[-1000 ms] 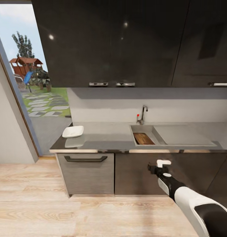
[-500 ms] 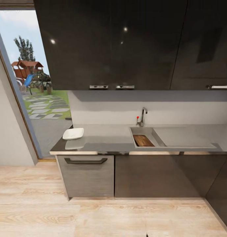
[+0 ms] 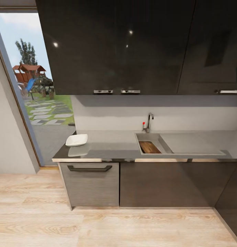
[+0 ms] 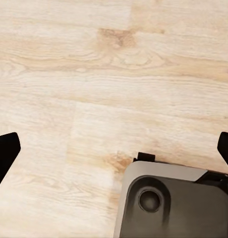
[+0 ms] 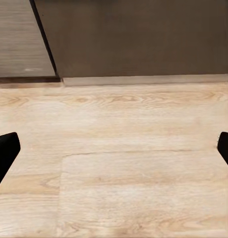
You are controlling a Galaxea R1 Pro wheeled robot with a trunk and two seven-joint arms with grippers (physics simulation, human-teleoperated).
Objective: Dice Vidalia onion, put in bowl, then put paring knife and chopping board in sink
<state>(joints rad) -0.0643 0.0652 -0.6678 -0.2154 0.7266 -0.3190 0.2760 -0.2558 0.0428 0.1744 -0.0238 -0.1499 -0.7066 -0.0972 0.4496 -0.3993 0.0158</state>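
Now, with both pincers spread wide and holding nothing, check that the brown wooden chopping board (image 3: 149,147) lies flat in the grey steel sink (image 3: 165,137); I cannot make out the knife.

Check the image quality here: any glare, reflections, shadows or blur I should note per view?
Head view: small light glints on the glossy upper cabinets, the bowl mirrored faintly in the countertop, a soft shadow band on the wall under the cabinets, bright daylight through the doorway. Left wrist view: evenly lit wood floor, slightly soft. Right wrist view: even light, dark shadow line under the lower cabinets.
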